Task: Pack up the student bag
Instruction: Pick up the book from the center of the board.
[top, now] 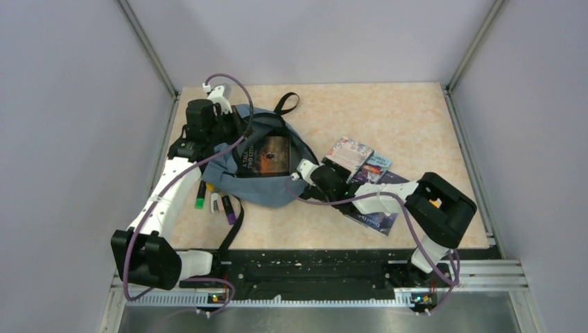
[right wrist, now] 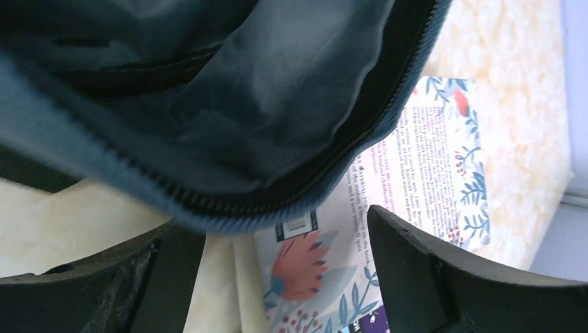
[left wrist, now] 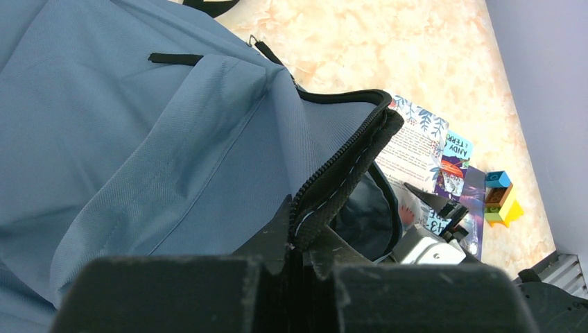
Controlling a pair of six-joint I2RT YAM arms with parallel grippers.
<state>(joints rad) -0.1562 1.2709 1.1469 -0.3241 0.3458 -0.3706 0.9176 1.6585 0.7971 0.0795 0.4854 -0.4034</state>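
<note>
The grey-blue student bag (top: 270,189) lies on the beige surface (top: 388,118), left of centre in the overhead view. Its mouth gapes, with a dark-covered book (top: 269,154) inside. At the bag's upper left, the left fingers (left wrist: 173,291) are pinched closed on the black zipper edge (left wrist: 340,173), holding it raised. The right fingers (right wrist: 430,277) stand wide apart at the bag's right rim, gripping nothing, above a floral-covered book (right wrist: 430,159). More books (top: 378,170) lie to the right. Markers (top: 228,208) lie beside the bag's lower left.
</note>
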